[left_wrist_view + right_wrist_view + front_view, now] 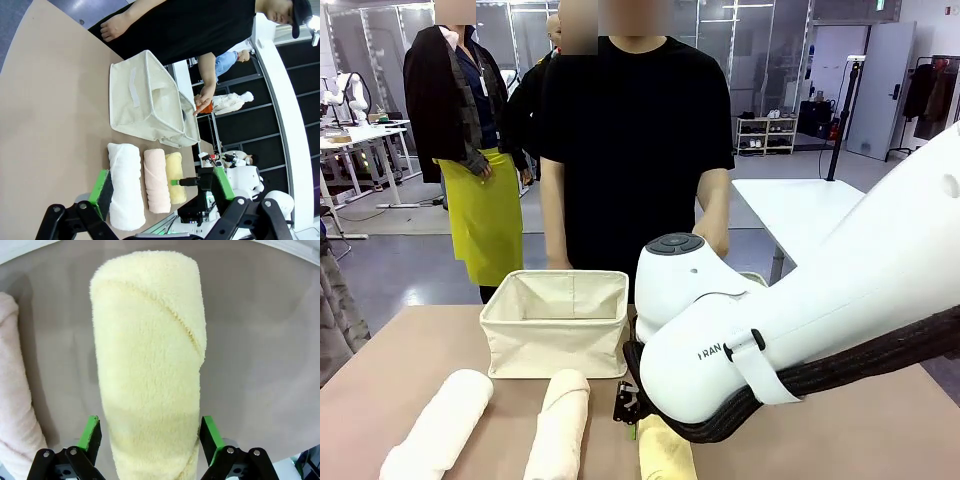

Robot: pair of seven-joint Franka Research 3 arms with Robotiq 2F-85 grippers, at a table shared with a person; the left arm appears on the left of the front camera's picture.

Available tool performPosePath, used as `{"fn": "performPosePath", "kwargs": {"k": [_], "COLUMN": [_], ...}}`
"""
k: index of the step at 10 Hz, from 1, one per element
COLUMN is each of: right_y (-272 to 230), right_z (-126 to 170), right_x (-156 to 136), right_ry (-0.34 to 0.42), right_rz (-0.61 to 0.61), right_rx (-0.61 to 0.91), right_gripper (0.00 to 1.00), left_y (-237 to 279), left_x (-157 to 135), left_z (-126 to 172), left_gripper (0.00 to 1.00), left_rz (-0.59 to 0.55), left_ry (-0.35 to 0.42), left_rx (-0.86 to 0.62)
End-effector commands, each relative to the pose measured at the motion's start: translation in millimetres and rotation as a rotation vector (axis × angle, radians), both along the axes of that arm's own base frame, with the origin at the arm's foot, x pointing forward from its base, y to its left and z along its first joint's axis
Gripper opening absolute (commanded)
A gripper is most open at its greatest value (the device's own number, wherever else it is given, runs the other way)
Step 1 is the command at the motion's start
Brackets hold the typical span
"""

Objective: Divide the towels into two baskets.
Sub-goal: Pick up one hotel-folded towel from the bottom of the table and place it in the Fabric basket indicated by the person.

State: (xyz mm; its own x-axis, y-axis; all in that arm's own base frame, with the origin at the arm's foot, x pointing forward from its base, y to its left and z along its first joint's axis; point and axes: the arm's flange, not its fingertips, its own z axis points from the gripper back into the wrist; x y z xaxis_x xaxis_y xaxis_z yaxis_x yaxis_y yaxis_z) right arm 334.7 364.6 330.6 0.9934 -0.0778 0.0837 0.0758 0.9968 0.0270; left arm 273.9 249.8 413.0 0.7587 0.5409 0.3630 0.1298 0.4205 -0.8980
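Lying lengthwise inside right end effector (151,434), yellow towel (150,365)

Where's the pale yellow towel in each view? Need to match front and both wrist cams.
Front view: pale yellow towel at the bottom edge, centre, partly under the right arm.
Left wrist view: the towel is the rightmost of three rolls, below the basket.
Right wrist view: the towel is at centre, between the open right gripper's pads.
Shared landmark: the pale pink towel lying alongside it.
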Motion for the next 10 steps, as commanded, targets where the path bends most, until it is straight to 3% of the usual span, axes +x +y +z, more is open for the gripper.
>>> {"fn": "performPosePath", "kwargs": {"k": [1,2,3,4,5,6,7,9,10], "right_y": [12.5,12.8,12.3,10.8,10.0,9.2,8.9,6.1,1.9], "right_z": [-12.9,-14.1,-15.2,-16.1,-15.6,-15.0,-13.9,-2.0,20.3], "right_x": [2.8,3.1,3.8,4.1,3.5,3.4,3.2,1.9,-2.2], "right_ry": [-0.037,-0.039,-0.042,-0.040,-0.041,-0.040,-0.037,-0.033,-0.043], "right_rz": [-0.057,-0.054,-0.053,-0.056,-0.055,-0.056,-0.055,-0.042,-0.025], "right_rx": [-0.006,-0.012,-0.007,-0.003,-0.004,-0.005,-0.008,-0.022,-0.013], "right_gripper": [1.00,0.94,0.80,0.74,0.60,0.54,0.40,0.23,0.23], "left_y": [1.6,1.6,1.6,1.6,1.6,1.6,1.6,1.6,1.6], "left_x": [-1.4,-1.4,-1.4,-1.4,-1.4,-1.4,-1.4,-1.4,-1.4], "left_z": [1.1,1.1,1.1,1.1,1.1,1.1,1.1,1.1,1.1], "left_gripper": [1.00,1.00,1.00,1.00,1.00,1.00,1.00,1.00,1.00], "left_rz": [0.004,0.004,0.004,0.004,0.004,0.004,0.004,0.004,0.004], "left_ry": [-0.011,-0.011,-0.011,-0.011,-0.011,-0.011,-0.011,-0.011,-0.011], "left_rx": [-0.006,-0.006,-0.006,-0.006,-0.006,-0.006,-0.006,-0.006,-0.006]}}
